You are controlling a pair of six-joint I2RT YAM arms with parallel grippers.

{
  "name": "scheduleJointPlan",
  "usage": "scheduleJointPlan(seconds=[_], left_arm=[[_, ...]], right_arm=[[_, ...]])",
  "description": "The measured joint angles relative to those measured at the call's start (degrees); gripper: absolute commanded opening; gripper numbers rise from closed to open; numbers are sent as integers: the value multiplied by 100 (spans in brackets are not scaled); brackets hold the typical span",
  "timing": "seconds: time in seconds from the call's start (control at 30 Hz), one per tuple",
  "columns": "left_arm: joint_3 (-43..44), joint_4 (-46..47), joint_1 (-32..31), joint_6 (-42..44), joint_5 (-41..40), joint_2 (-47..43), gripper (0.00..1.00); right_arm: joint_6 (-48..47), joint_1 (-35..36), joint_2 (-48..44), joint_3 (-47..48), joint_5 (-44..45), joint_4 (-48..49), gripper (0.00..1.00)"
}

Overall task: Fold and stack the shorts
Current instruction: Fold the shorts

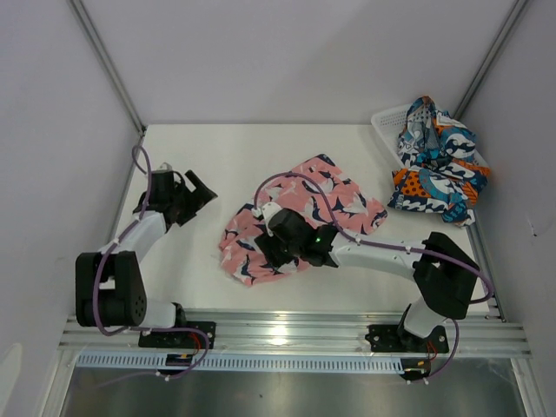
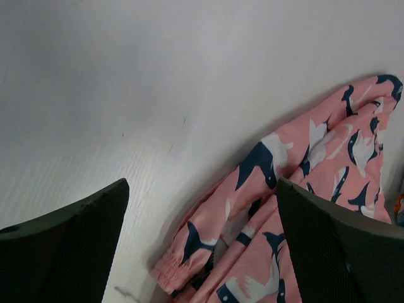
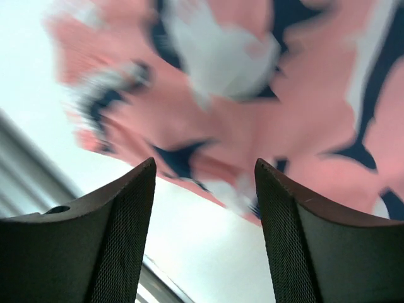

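Pink shorts (image 1: 300,217) lie crumpled left of the white basket (image 1: 387,122), over which the patterned shorts (image 1: 439,165) are draped. Right gripper (image 3: 205,170) hovers at the pink pair's near edge, jaws apart. The left gripper (image 2: 202,183), farther left, stands wide apart and empty.

The pink shorts (image 1: 343,200) are soft, matt cloth, heavily creased. The table (image 1: 217,156) under them is smooth, dull white. To their right, the patterned shorts (image 1: 439,169) are thin matt cloth too, lying partly over a white plastic mesh basket (image 1: 387,120). Nearer than the pink shorts runs a ribbed metal rail (image 1: 287,330) with a slight sheen. Over them, the right gripper (image 3: 205,163) has matt black fingers (image 3: 107,240) with a fine grid texture.
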Motion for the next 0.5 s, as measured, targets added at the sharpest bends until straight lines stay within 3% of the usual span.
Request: scheduleJointPlan(seconds=[0.23,0.5], left_arm=[[-739,11,-17,0,122,-1003,98],[-1252,68,20,0,269,-1182,97]], right_arm=[[-81,809,546,1327,81,284,66],[-608,1296,1788,1856,389,334,62]])
